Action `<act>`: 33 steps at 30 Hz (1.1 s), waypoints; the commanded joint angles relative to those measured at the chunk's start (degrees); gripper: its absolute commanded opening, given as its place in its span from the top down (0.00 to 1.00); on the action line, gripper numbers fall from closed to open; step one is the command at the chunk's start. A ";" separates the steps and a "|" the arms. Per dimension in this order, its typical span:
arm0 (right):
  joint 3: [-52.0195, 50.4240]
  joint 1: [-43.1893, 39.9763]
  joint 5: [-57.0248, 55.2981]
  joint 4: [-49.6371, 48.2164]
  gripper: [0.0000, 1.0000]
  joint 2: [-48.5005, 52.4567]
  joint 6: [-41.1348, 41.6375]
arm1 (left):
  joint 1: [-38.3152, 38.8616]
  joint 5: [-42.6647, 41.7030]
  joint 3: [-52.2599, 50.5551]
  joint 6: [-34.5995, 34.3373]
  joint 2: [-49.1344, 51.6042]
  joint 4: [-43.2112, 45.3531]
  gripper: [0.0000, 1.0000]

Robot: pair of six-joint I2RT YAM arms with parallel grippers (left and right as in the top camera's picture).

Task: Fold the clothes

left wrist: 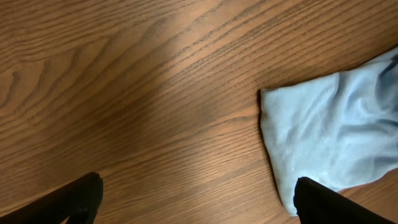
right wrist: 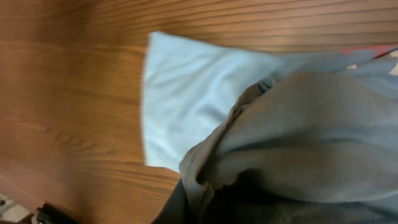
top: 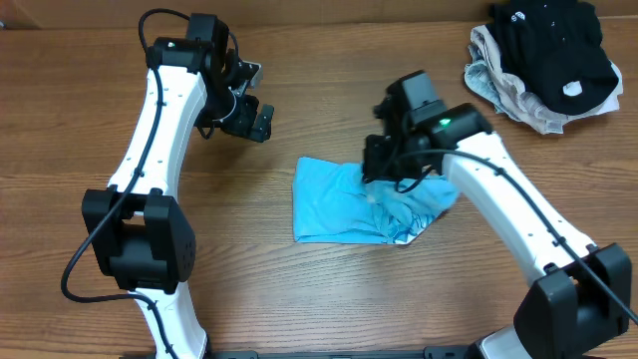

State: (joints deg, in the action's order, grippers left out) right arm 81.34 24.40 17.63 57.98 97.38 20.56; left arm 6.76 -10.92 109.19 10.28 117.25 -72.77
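cloth count: one sky-blue t-shirt (top: pixel 334 209), soft cotton, partly folded into rough rectangle, right end crumpled, lying mid wood-grain table (top: pixel 299 299). my right pincer (top: pixel 377 172) clenched on bunched fold at t-shirt's upper right edge, fabric wrinkled, drawn up toward me. my left pincer (top: pixel 249 118) released, jaws wide, hovering up-left of t-shirt, well apart. far up-right of t-shirt: one black garment (top: pixel 548 40), heaped on one beige-and-white cloth (top: pixel 493 85).

Wood-grain counter (top: pixel 329 299). At far right corner: crumpled black garment (top: pixel 546 38) bearing white tag (top: pixel 573 88), heaped on beige-and-white cloth (top: pixel 495 84), close to counter edge.
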 commanded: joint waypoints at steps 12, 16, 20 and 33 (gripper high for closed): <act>5.53 7.96 -1.97 -0.22 0.96 0.02 5.01 | 0.33 0.37 -2.27 -0.26 -0.37 3.04 0.00; 7.08 12.92 -5.53 -2.62 0.96 0.02 5.97 | 0.33 0.37 -3.04 -0.48 -0.37 3.65 0.00; 9.46 13.51 -8.11 -1.66 0.96 0.02 6.08 | 0.33 0.37 -3.04 -0.66 -0.37 3.93 0.00; 24.92 9.20 -11.58 10.82 0.96 0.00 3.21 | 0.33 0.37 -3.04 -0.66 -0.37 4.20 0.00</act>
State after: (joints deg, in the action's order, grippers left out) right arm 104.40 34.96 7.27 67.66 97.84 24.53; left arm 6.76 -10.87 106.45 10.26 117.25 -68.73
